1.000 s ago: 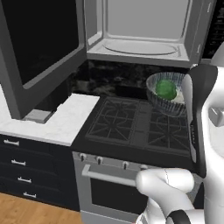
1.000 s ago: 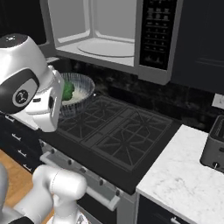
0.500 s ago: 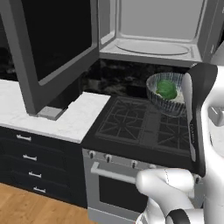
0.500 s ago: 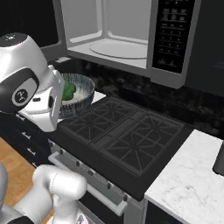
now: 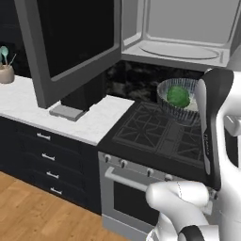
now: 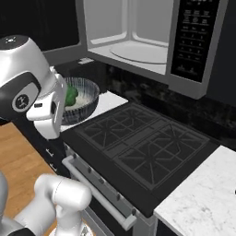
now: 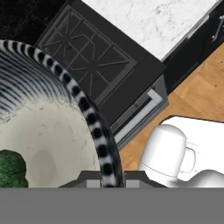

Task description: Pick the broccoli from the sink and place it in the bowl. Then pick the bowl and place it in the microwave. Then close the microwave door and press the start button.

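My gripper (image 7: 106, 178) is shut on the rim of the bowl (image 7: 89, 116), one finger on each side of the striped edge. The broccoli (image 7: 10, 171) lies inside on the speckled whitish floor. From the left base view the bowl (image 5: 173, 111) hangs above the back of the stove with the broccoli (image 5: 178, 96) in it, just below the microwave (image 5: 181, 49). The microwave door (image 5: 75, 44) swings wide open to the left. The right base view has the bowl (image 6: 88, 97) and broccoli (image 6: 70, 96) beside my white arm, left of the open microwave (image 6: 138, 44). The sink is out of view.
A black stove (image 5: 157, 134) with grates and front knobs lies under the bowl. White marble counter (image 5: 56, 113) runs to its left, carrying a utensil pot (image 5: 5, 70), with more counter (image 6: 203, 196) on its right. Dark drawers and wood floor are below.
The whole picture has shifted in both base views, so the camera has moved along the counter. The bowl with the broccoli stays in my grip, at the same place beside the arm.
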